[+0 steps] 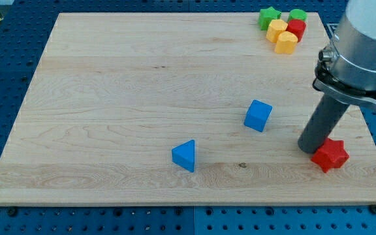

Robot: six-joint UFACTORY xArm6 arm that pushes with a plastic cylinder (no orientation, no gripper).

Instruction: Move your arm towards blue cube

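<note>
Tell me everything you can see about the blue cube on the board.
The blue cube is a small, solid-looking block of matte blue, turned so one corner faces the view's bottom. It rests flat on the wooden board, right of centre, touching nothing. The blue triangular block lies to its lower left; my tip stands apart to its right, beside the red star block.

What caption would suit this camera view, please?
My tip rests beside the red star, to the view's right of the blue cube.

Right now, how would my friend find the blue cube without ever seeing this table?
Start at the wooden board and look right of its middle. The blue cube sits alone there, left of my tip. The other blue block, lower left, is a triangle.
</note>
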